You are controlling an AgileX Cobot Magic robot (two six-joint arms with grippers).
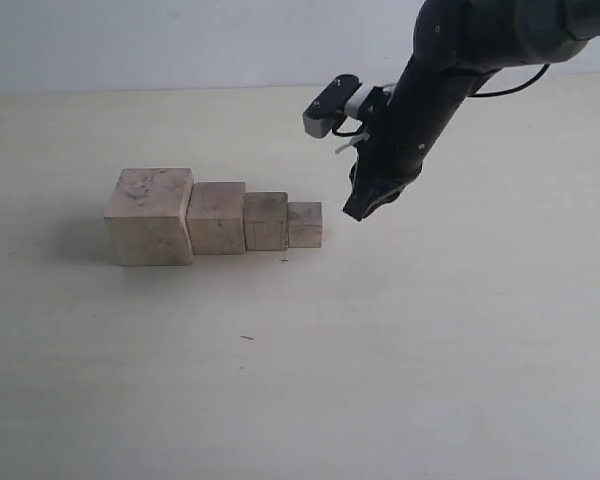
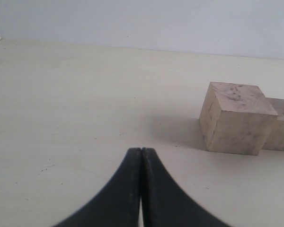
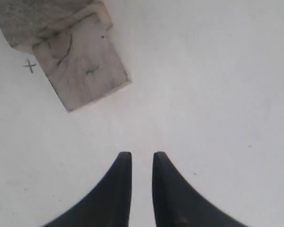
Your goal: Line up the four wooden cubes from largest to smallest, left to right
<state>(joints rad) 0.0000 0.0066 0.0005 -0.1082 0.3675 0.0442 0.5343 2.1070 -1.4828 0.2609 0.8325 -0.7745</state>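
Observation:
Four wooden cubes stand touching in a row on the table: the largest cube (image 1: 149,216) at the left, then the second cube (image 1: 217,217), the third cube (image 1: 266,221) and the smallest cube (image 1: 305,224) at the right end. My right gripper (image 1: 358,212) hangs just right of the smallest cube, a little above the table, slightly open with nothing between its fingers (image 3: 124,163). The smallest cube (image 3: 83,66) lies apart from it in the right wrist view. My left gripper (image 2: 141,150) is shut and empty, well above the table, with the largest cube (image 2: 236,118) ahead of it.
The pale table (image 1: 380,350) stretches bare around the row. A small pen cross (image 3: 29,65) is marked on the surface beside the smallest cube. A light wall (image 1: 180,40) rises behind the table's far edge.

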